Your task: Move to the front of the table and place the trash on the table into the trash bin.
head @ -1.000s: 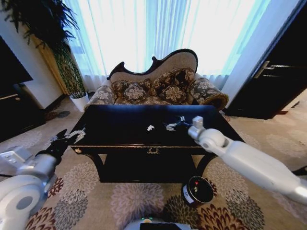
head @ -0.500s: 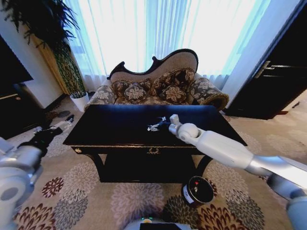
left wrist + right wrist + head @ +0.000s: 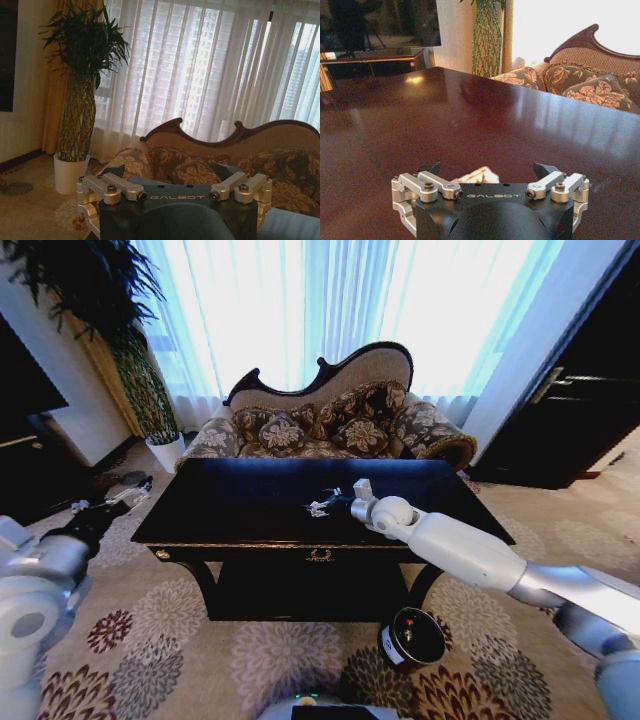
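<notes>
My right end effector (image 3: 340,498) sits spread over the tabletop (image 3: 250,510) centre. Paper scrap (image 3: 476,175) lies dead ahead at 12 o'clock, between the fingers, not gripped yet. Left end effector (image 3: 125,498) is farther, off the tabletop's left edge, can't tell its state. Bin (image 3: 412,637) on the floor at 5 o'clock.

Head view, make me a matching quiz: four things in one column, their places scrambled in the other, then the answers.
Things:
1. trash bin
2. white paper scrap
3. right gripper
4. left gripper

Places:
A. on the table top, near its middle
B. on the carpet in front of the table
C. off the table's left end, over the carpet
D. over the table top, right at the scrap

Pairs: 1-B, 2-A, 3-D, 4-C
</notes>
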